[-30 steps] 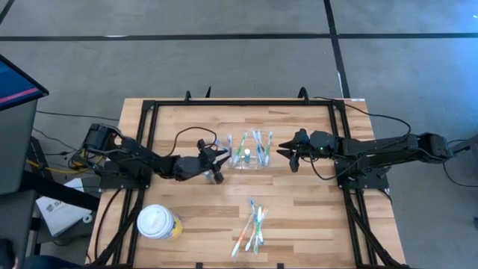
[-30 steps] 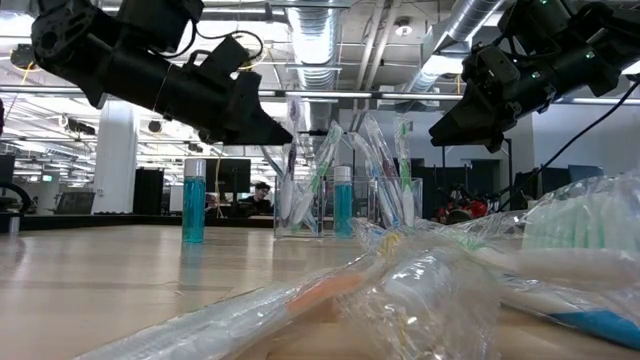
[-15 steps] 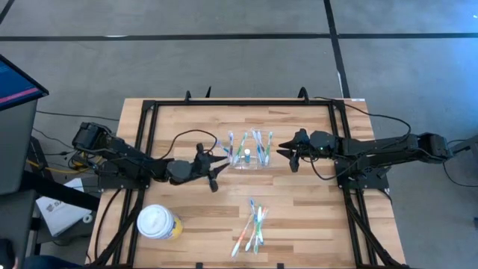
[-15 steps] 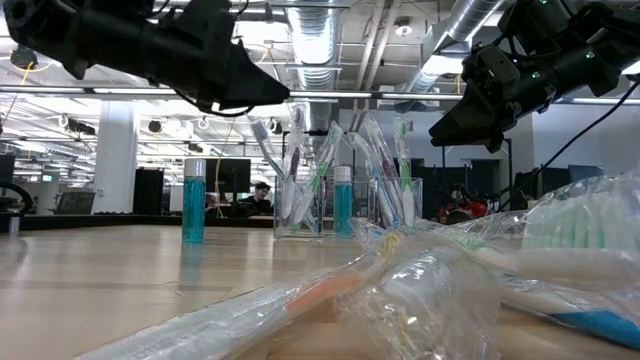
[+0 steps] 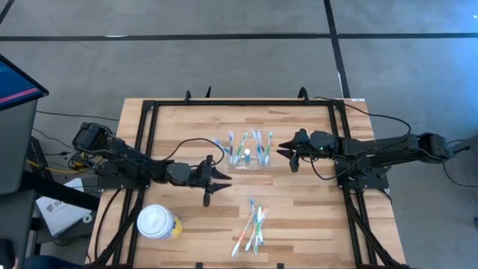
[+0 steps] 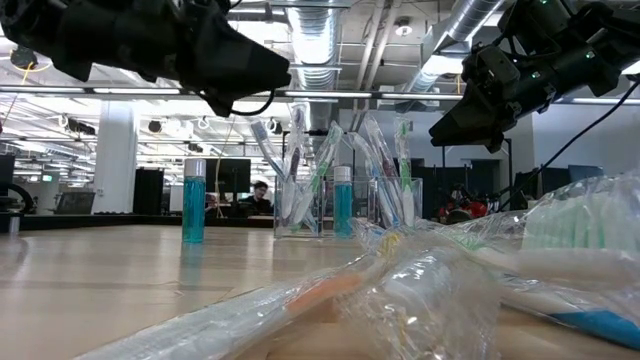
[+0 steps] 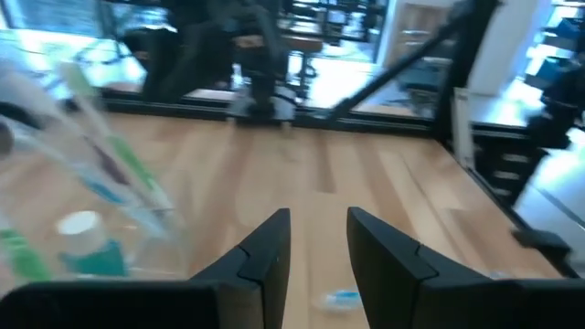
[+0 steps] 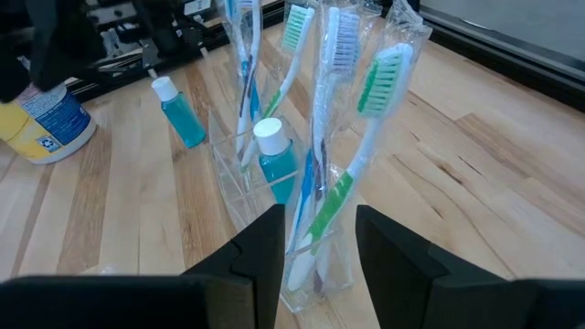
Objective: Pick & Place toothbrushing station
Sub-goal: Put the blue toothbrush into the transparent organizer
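The toothbrushing station [image 5: 248, 158] is a clear holder standing on its base mid-table. Wrapped toothbrushes [image 8: 361, 137] stand upright in it, with a small blue bottle [image 8: 274, 155]. My left gripper [image 5: 222, 178] hovers open, with a narrow gap, left of and nearer than the station and holds nothing; its wrist view shows table with a blue-and-white toothbrush tip between the fingers [image 7: 274, 247]. My right gripper [image 5: 282, 153] hangs open just right of the station [image 8: 320, 283], apart from it.
A second blue bottle [image 6: 193, 200] stands alone on the table beside the station [image 6: 340, 205]. A white-lidded yellow cup [image 5: 158, 223] sits at the near left. Loose wrapped toothbrushes [image 5: 252, 224] lie near the front edge. A black frame [image 5: 149, 134] borders the table.
My left gripper has drawn away from the station toward the table's near edge and risen a little. It has also tipped up from a downward slant to nearly level. The station, the bottles and my right arm have stayed put.
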Available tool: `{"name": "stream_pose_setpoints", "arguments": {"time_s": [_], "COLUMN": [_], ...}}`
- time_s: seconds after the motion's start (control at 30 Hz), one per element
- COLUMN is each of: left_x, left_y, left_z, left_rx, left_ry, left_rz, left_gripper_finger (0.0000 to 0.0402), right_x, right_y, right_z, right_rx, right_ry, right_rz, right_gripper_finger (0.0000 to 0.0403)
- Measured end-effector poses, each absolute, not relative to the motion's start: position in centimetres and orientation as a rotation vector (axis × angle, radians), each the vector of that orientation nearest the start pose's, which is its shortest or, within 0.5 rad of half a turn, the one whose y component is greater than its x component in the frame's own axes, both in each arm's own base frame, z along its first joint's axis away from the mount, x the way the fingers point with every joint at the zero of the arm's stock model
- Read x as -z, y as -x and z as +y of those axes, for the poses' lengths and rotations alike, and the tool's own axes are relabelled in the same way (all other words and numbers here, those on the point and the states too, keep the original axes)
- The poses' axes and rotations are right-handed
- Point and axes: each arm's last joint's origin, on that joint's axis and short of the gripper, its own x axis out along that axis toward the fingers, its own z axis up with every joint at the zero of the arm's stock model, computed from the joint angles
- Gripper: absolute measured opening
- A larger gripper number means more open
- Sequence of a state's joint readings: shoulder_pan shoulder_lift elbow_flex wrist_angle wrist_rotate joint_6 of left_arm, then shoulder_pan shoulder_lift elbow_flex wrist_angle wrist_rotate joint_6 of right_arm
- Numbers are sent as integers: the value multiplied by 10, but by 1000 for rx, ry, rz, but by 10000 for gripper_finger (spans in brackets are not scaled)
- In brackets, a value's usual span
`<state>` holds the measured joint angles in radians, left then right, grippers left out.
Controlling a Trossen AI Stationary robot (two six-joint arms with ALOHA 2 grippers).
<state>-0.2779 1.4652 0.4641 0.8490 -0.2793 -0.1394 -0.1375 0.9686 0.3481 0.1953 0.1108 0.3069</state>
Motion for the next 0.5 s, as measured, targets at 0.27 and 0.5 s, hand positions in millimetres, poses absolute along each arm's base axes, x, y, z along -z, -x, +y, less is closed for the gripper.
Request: {"name": "stream_pose_setpoints", "arguments": {"time_s": [0.27, 0.5], "left_x": [-160, -152], "left_y": [-264, -279], "left_z": [-77, -89], "left_rx": [41, 68], "left_ry": [76, 2], "left_rz": [213, 241], "left_gripper_finger": [103, 103], "right_x": [-188, -188], "right_y": [-190, -190], "right_z": [-30, -30], "right_rx": [308, 308], "right_ry": [-306, -306], "right_rz": [385, 384], "right_gripper_finger": [127, 127]}}
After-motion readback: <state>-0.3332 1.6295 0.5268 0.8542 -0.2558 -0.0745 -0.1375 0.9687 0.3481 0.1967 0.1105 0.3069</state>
